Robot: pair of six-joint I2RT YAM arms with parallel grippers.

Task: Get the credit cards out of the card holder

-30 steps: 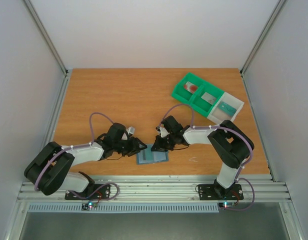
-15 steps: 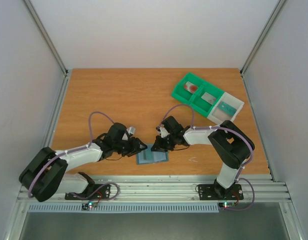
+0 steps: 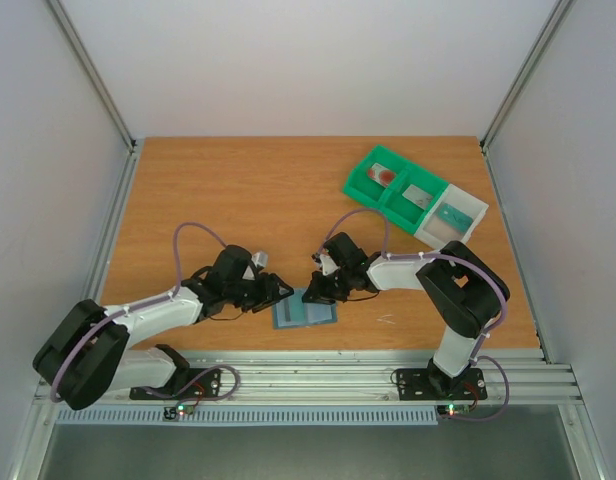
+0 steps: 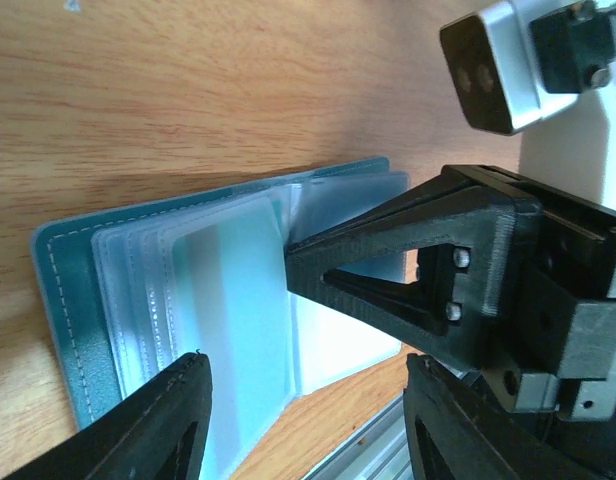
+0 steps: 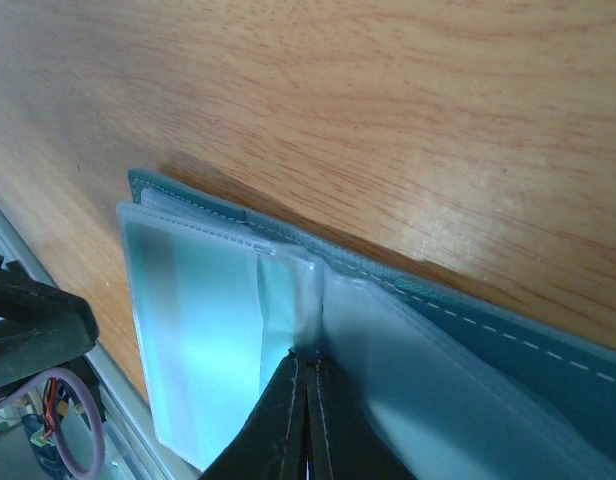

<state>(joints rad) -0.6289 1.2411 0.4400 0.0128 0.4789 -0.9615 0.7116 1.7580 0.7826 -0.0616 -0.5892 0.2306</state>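
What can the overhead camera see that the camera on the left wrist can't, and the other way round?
Only overhead: the green and white bins at the table's far right. Only the left wrist: the clear sleeves and the stitching along the cover's edge. Both: the open card holder on the table, the shut right gripper at its middle and the open left gripper close by.

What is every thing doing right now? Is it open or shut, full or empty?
card holder: open, lying flat, clear sleeves facing up.
left gripper: open, fingers apart over the sleeves.
right gripper: shut, tip pressed on the sleeves at the fold.
bins: three compartments, one card lying in each.
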